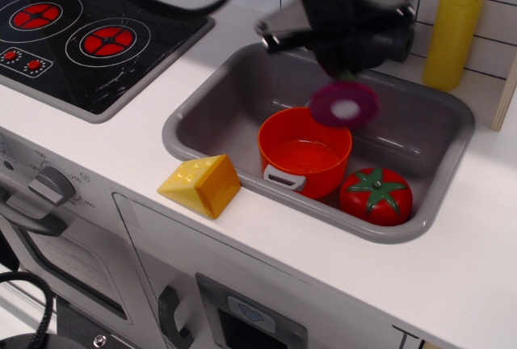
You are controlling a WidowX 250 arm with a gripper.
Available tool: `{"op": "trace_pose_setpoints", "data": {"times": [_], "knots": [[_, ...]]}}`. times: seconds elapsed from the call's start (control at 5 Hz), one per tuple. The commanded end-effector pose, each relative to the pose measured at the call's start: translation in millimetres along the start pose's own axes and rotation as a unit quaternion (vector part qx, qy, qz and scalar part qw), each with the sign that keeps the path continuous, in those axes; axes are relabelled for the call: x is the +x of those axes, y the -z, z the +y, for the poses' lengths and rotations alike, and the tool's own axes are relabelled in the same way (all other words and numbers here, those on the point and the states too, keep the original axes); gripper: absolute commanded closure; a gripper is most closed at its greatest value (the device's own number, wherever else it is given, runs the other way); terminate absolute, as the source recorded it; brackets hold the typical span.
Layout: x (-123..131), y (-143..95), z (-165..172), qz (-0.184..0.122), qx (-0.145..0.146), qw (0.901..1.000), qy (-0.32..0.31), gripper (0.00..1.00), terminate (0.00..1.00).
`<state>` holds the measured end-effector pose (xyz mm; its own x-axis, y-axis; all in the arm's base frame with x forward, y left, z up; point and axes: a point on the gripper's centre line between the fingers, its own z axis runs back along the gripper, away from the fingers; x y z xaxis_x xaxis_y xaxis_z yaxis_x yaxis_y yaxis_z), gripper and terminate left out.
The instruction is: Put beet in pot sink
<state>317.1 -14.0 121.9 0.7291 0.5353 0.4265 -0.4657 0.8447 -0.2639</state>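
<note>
A white desk (452, 284) holds a black stove (81, 34), a cheese wedge (200, 185) and a grey sink (218, 107), with a yellow bottle (452, 30) by the tiled wall. In the sink sit the pot (304, 151) and a tomato (376, 195). The blurred end effector (343, 66) hangs above the pot's far rim, pinching the beet (345, 105).

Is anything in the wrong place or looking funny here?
The cheese wedge sits tipped at the counter's front edge. The beet hangs blurred in the air under the gripper, above the pot's rim. Nothing looks spilled or broken.
</note>
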Motion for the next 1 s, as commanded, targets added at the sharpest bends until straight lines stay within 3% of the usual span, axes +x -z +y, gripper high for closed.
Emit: {"op": "trace_pose_setpoints", "data": {"times": [0.0,0.4,0.8], "knots": [[24.6,14.0,35.3,-0.029,0.033,0.9989,0.018,1.0,0.0],[26.6,42.3,37.3,-0.042,0.055,0.9974,0.019,1.0,0.0],[18.6,50.1,26.3,-0.041,0.055,0.9976,-0.009,1.0,0.0]]}}
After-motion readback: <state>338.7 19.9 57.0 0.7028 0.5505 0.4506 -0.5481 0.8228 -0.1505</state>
